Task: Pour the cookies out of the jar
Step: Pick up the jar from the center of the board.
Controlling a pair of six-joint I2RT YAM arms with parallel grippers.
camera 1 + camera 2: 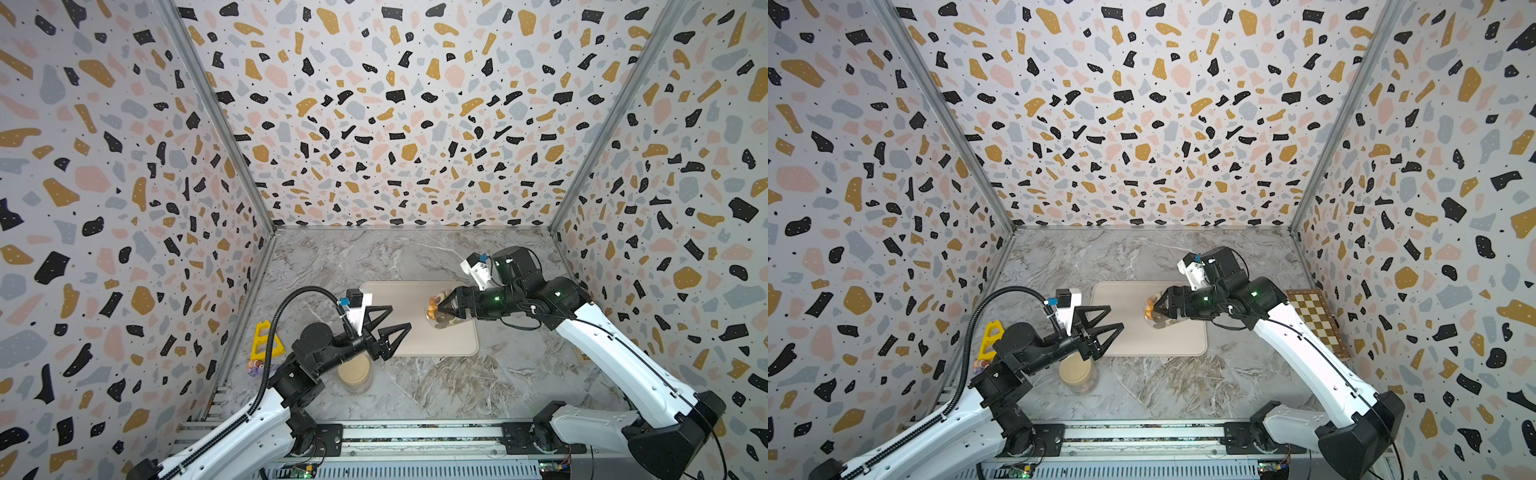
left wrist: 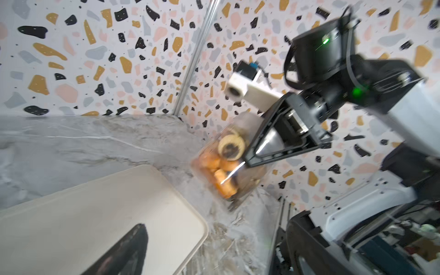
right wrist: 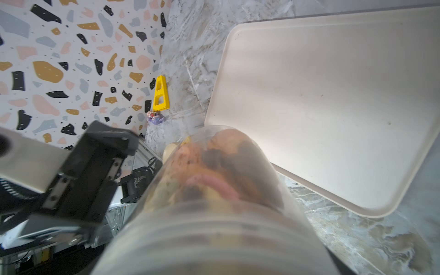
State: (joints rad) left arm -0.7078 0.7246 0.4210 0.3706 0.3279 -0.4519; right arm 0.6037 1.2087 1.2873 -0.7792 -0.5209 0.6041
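Observation:
My right gripper (image 1: 446, 308) is shut on the clear jar (image 1: 432, 305) and holds it tilted above the right part of the beige tray (image 1: 415, 345). The cookies (image 2: 226, 164), orange ones and one pale with a dark centre, are packed in the jar's lower end. The right wrist view is largely filled by the jar (image 3: 214, 190), its ribbed neck close to the camera. My left gripper (image 1: 400, 319) stands open and empty over the tray's left edge. No cookies lie on the tray.
Another clear jar with a round tan lid (image 1: 354, 374) sits on the marble table under my left arm. A yellow triangular piece (image 1: 266, 340) and a small purple toy (image 1: 255, 366) lie by the left wall. A chessboard (image 1: 1316, 316) is at the right wall.

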